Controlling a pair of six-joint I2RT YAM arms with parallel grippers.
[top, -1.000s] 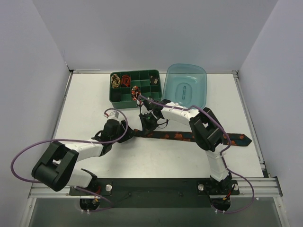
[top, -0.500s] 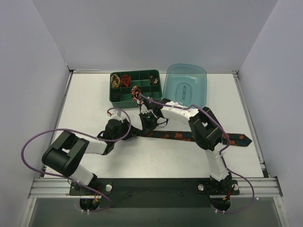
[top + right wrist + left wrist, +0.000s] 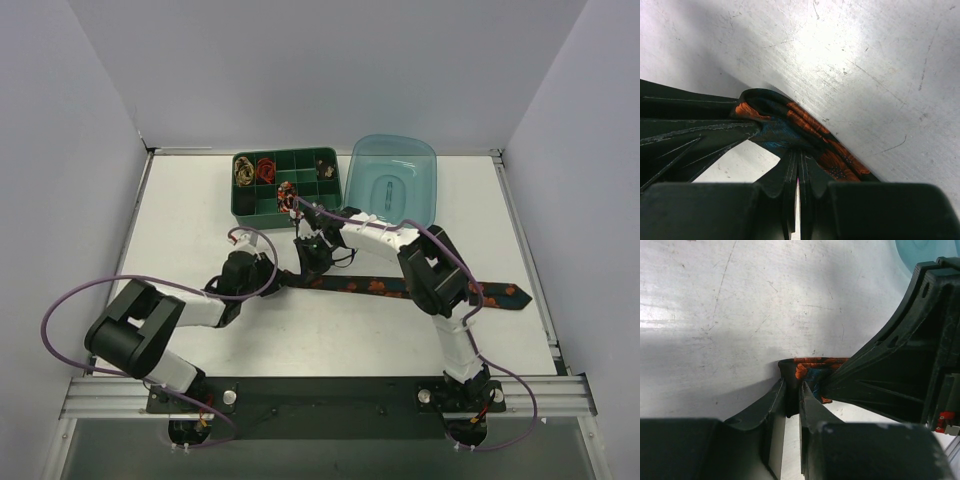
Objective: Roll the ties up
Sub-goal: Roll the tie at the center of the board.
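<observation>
Left gripper (image 3: 793, 386) astride half-hidden tie (image 3: 811, 368)

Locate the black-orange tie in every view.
Top: tie stretched left to right across the middle of the table.
Left wrist: centre, its folded end at the left gripper.
Right wrist: centre, at the right gripper.
Shared landmark: that folded end, where both grippers meet.

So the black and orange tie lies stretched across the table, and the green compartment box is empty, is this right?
Not quite. The tie does lie stretched across the table, but the green compartment box is not empty: the top external view shows a gold-black coil and a red coil in its compartments.
</observation>
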